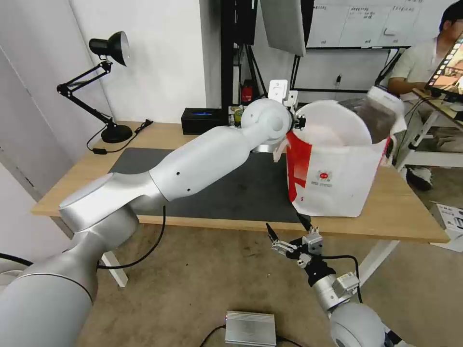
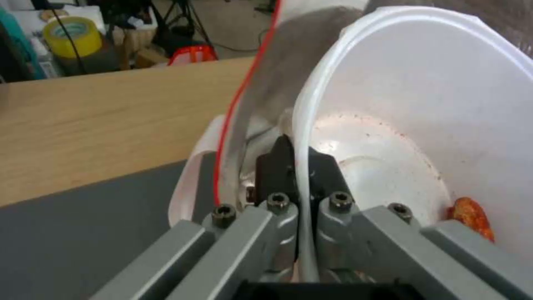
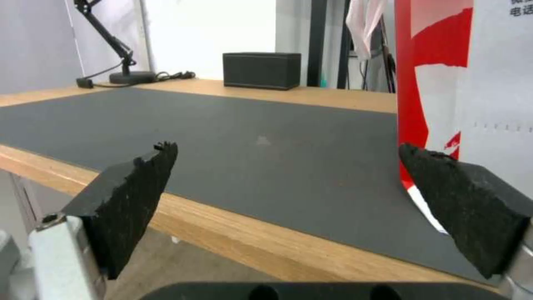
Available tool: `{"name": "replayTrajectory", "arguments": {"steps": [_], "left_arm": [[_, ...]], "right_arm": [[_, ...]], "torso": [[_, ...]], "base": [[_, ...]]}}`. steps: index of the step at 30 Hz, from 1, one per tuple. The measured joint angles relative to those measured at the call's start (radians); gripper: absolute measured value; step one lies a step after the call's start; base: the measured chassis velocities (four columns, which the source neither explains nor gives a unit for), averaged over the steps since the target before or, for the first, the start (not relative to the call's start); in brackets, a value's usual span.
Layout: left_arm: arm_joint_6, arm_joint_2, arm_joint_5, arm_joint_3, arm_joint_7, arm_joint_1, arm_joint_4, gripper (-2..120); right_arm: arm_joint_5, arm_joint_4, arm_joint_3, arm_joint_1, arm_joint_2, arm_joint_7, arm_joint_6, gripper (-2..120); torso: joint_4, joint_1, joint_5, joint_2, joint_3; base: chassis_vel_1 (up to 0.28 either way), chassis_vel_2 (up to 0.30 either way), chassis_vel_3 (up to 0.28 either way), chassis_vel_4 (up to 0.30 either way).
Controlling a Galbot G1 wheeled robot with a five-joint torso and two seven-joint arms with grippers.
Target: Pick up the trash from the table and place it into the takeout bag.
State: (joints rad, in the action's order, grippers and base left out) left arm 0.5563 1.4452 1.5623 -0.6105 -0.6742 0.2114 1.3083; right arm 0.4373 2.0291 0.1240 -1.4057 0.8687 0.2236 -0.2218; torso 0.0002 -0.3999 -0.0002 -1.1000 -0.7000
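Wood-topped table [image 1: 144, 137] with dark grey mat [image 1: 251, 188]; takeout bag [image 1: 337, 183] stood at mat's right edge. Left gripper [image 2: 300, 166] pinched rim of white bowl [image 1: 333, 126], tipped over bag's mouth, one red shell [image 2: 472, 216] inside. Right gripper [image 1: 289, 229], fingers spread, hung just in front of table's front edge.

Bowl [image 2: 422, 104] rim cut off; takeout bag [image 1: 337, 183] contents hidden.
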Motion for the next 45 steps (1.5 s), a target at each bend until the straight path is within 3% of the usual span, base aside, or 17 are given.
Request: {"name": "replayTrajectory", "arguments": {"steps": [3, 10, 14, 16, 17, 19, 24, 27, 29, 31, 32, 35, 38, 39, 42, 43, 45], "left_arm": [[0.007, 0.016, -0.012, 0.006, -0.006, 0.001, -0.004, 0], [0.008, 0.033, -0.016, 0.024, -0.011, 0.006, -0.009, 29], [0.007, 0.027, -0.014, 0.024, -0.024, 0.007, -0.006, 38], [-0.017, 0.007, -0.026, 0.030, -0.039, 0.007, 0.021, 53], [-0.017, 0.007, -0.026, 0.030, -0.039, 0.007, 0.021, 53], [-0.099, -0.031, -0.100, 0.029, -0.039, 0.000, 0.090, 63], [-0.198, -0.084, -0.212, 0.044, 0.002, -0.039, 0.217, 77], [-0.358, -0.199, -0.295, 0.057, 0.146, -0.116, 0.335, 92], [-0.382, -0.229, -0.295, 0.065, 0.178, -0.137, 0.364, 95], [-0.417, -0.332, -0.308, 0.109, 0.260, -0.229, 0.468, 99], [-0.417, -0.332, -0.308, 0.109, 0.260, -0.229, 0.468, 99], [-0.436, -0.427, -0.337, 0.186, 0.314, -0.351, 0.545, 100], [-0.464, -0.567, -0.396, 0.344, 0.440, -0.560, 0.626, 100], [-0.464, -0.567, -0.396, 0.344, 0.440, -0.560, 0.626, 100], [-0.472, -0.658, -0.428, 0.488, 0.554, -0.753, 0.689, 100], [-0.472, -0.658, -0.428, 0.488, 0.554, -0.753, 0.689, 100], [-0.478, -0.699, -0.470, 0.611, 0.610, -0.910, 0.734, 100]], "right_arm": [[0.000, 0.000, 0.000, 0.000, 0.000, 0.000, 0.000, 100], [0.000, 0.000, 0.000, 0.000, 0.000, 0.000, 0.000, 100], [0.000, 0.000, 0.000, 0.000, 0.000, 0.000, 0.000, 100], [0.000, 0.000, 0.000, 0.000, 0.000, 0.000, 0.000, 100], [0.000, 0.000, 0.000, 0.000, 0.000, 0.000, 0.000, 100], [0.000, 0.000, 0.000, 0.000, 0.000, 0.000, 0.000, 100], [0.000, 0.000, 0.000, 0.000, 0.000, 0.000, 0.000, 100], [0.000, 0.000, 0.000, 0.000, 0.000, 0.000, 0.000, 100], [0.000, 0.000, 0.000, 0.000, 0.000, 0.000, 0.000, 100], [0.000, 0.000, 0.000, 0.000, 0.000, 0.000, 0.000, 100], [0.000, 0.000, 0.000, 0.000, 0.000, 0.000, 0.000, 100], [0.000, 0.000, 0.000, 0.000, 0.000, 0.000, 0.000, 100], [0.000, 0.000, 0.000, 0.000, 0.000, 0.000, 0.000, 100], [0.000, 0.000, 0.000, 0.000, 0.000, 0.000, 0.000, 100], [0.000, 0.000, 0.000, 0.000, 0.000, 0.000, 0.000, 100], [0.000, 0.000, 0.000, 0.000, 0.000, 0.000, 0.000, 100], [0.000, 0.000, 0.000, 0.000, 0.000, 0.000, 0.000, 100]], "torso": [[-0.0002, 0.000, 0.0001, 0.000, 0.000], [-0.0003, 0.000, 0.0002, 0.000, 0.000], [-0.0002, 0.000, 0.0002, 0.000, 0.000], [-0.0004, 0.000, 0.0002, 0.000, 0.000], [-0.0004, 0.000, 0.0002, 0.000, 0.000], [0.0000, 0.000, 0.0001, 0.000, 0.000], [0.0000, 0.000, 0.0000, 0.000, 0.000], [-0.0007, 0.000, 0.0001, 0.000, 0.000], [-0.0003, 0.000, 0.0000, 0.000, 0.000], [0.0001, 0.000, -0.0002, 0.000, 0.000], [0.0001, 0.000, -0.0002, 0.000, 0.000], [0.0003, 0.000, -0.0005, 0.000, 0.000], [0.0002, 0.000, -0.0004, 0.000, 0.000], [0.0002, 0.000, -0.0004, 0.000, 0.000], [-0.0004, 0.000, -0.0001, 0.000, 0.000], [-0.0004, 0.000, -0.0001, 0.000, 0.000], [0.0002, 0.000, -0.0003, 0.000, 0.000]], "base": [[0.000, 0.000, 0.000, 0.000], [0.000, 0.000, 0.000, 0.000], [0.000, 0.000, 0.000, 0.000], [0.000, 0.000, 0.000, 0.000], [0.000, 0.000, 0.000, 0.000], [0.000, 0.000, 0.000, 0.000], [0.000, 0.000, 0.000, 0.000], [0.000, 0.000, 0.000, 0.000], [0.000, 0.000, 0.000, 0.000], [0.000, 0.000, 0.000, 0.000], [0.000, 0.000, 0.000, 0.000], [0.000, 0.000, 0.000, 0.000], [0.000, 0.000, 0.000, 0.000], [0.000, 0.000, 0.000, 0.000], [0.000, 0.000, 0.000, 0.000], [0.000, 0.000, 0.000, 0.000], [0.000, 0.000, 0.000, 0.000]]}}
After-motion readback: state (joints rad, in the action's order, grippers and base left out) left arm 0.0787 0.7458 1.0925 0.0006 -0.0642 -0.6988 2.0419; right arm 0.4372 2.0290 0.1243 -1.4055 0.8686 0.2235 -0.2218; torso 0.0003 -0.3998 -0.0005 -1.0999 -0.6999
